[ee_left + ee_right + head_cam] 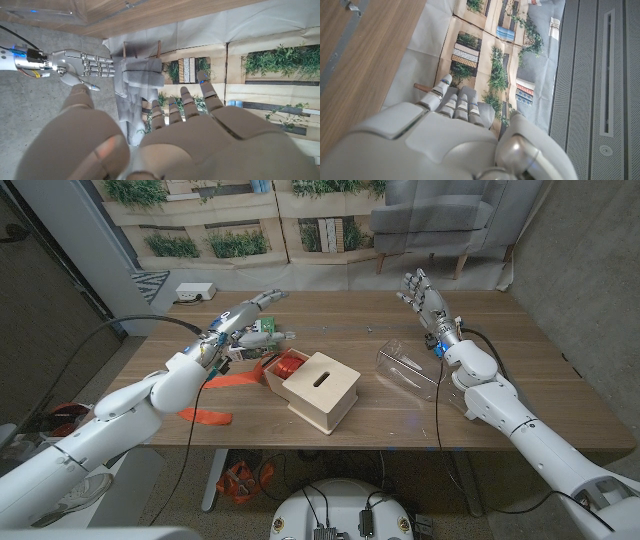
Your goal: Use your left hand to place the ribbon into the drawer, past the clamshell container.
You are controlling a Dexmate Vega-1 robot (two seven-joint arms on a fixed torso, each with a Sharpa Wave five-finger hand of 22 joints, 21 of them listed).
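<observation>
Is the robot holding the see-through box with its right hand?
No, the right hand is lifted up with fingers spread, apart from the see-through box lying on the table.

A wooden table [520,395] stands on grey floor [120,370]. At 12 o'clock hangs a printed plant backdrop [240,220]; at 1 o'clock, a grey sofa [450,215]. A grey wall [590,270] stands at 3 o'clock.

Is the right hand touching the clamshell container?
Apart. In the head view the right hand is raised near the table's far edge, with bare wood between it and the clamshell container.
</observation>
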